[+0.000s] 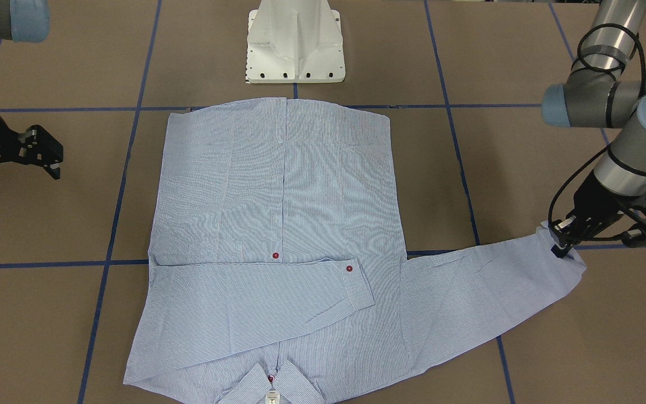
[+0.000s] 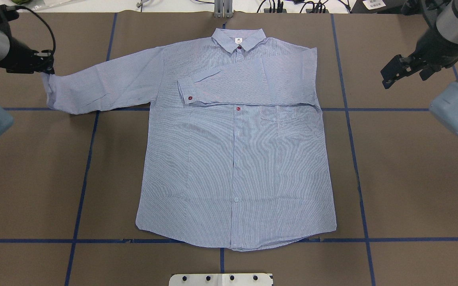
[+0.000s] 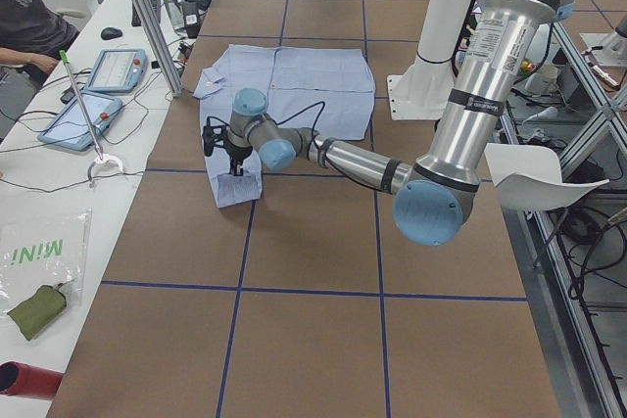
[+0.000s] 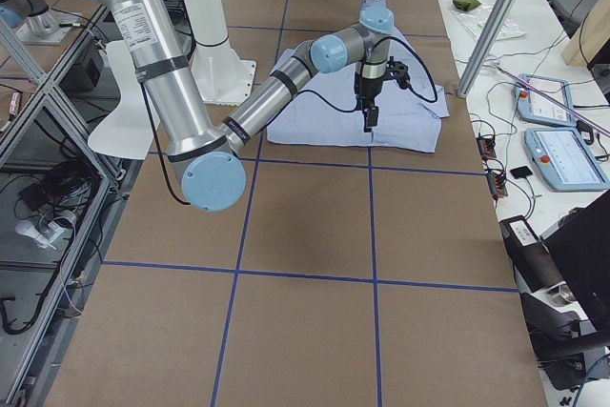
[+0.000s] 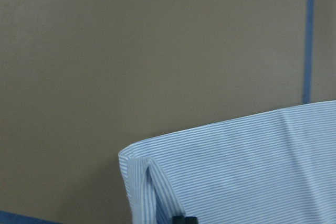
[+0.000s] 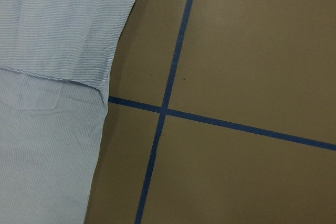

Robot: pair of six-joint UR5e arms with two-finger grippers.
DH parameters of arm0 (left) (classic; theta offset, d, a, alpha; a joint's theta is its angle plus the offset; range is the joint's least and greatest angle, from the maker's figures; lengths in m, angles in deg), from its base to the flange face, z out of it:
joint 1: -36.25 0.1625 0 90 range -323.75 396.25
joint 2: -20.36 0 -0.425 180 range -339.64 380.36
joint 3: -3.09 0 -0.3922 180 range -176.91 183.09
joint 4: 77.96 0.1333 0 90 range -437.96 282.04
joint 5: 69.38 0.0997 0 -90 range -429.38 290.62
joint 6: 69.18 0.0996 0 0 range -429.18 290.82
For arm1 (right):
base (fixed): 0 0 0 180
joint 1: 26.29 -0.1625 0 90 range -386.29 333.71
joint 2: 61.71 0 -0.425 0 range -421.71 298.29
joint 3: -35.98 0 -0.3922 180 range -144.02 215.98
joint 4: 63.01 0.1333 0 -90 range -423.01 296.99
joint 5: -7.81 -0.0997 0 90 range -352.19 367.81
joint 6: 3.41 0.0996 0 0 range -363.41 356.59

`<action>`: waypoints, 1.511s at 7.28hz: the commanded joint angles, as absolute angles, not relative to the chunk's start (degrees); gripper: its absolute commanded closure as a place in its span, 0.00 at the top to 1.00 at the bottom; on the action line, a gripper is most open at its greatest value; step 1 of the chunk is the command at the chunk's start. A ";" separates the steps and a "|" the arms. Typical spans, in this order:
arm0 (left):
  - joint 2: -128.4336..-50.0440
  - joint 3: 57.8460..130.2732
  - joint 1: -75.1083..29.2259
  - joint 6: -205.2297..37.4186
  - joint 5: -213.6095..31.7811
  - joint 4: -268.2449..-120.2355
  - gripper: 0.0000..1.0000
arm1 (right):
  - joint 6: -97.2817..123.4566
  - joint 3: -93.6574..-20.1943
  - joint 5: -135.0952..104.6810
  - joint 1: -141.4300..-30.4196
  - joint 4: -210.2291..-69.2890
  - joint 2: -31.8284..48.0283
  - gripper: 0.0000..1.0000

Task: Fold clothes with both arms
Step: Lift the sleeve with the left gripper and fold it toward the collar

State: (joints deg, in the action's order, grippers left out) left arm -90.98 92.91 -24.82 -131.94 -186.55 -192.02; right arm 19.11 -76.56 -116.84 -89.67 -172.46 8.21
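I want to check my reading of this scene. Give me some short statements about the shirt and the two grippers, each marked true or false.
1. One sleeve lies folded across the shirt's chest. True.
2. The right gripper holds the collar. False: it hovers beside the shirt, holding nothing.
3. The left gripper grips the outstretched sleeve's cuff. True.
4. The shirt lies face down. False: its buttons and chest pocket face up.

Both arms are built of silver-grey tubes joined by grey housings capped in pale blue. A white printed label and black bands are borne by the left arm (image 3: 475, 75) and likewise by the right arm (image 4: 152, 45). Black cables (image 1: 552, 205) are run to the black left gripper (image 1: 559, 247) and right gripper (image 1: 56, 163). The white pedestal (image 1: 296, 45) is edged with dark screw holes.
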 commanded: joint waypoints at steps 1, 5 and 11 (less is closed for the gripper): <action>-104.74 95.29 -24.31 -136.38 -188.81 -176.28 0.00 | 13.39 -77.57 -116.90 -92.72 -172.26 13.07 1.00; -124.62 85.75 -16.58 -155.54 -190.41 -175.60 0.00 | 10.56 -77.31 -118.22 -95.02 -172.17 15.19 1.00; -128.88 81.31 -12.71 -161.54 -190.32 -181.67 0.00 | 10.56 -77.13 -118.22 -95.38 -172.17 15.64 1.00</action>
